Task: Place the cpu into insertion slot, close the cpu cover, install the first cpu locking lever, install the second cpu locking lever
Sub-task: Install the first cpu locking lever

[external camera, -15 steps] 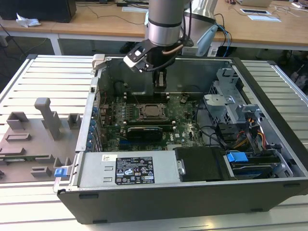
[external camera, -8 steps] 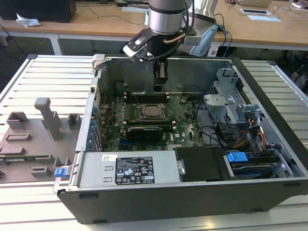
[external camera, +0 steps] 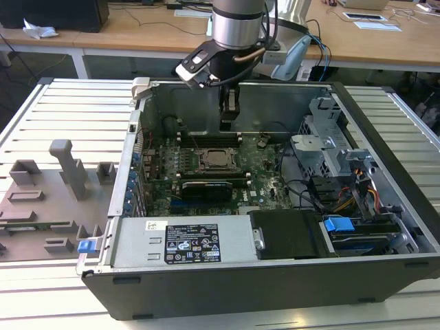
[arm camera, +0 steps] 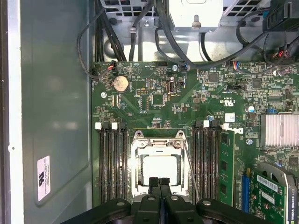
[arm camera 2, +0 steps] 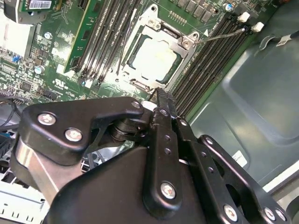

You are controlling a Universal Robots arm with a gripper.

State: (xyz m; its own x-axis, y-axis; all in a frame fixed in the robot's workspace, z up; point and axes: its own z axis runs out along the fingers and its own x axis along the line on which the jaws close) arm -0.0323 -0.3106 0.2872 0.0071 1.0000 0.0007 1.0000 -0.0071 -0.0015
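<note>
The black gripper (arm camera: 159, 181), its fingers pressed together and holding nothing, hangs just over the flat silver square cpu (arm camera: 159, 168) lying under the thin silver metal frame cover (arm camera: 136, 161), and could slip off the thin wire lever (arm camera: 190, 163) and bump the cpu.

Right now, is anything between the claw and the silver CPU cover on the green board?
Nothing visible: the shut black claw hangs right at the edge of the square silver-grey metal cpu cover, with no cable crossing between.
</note>
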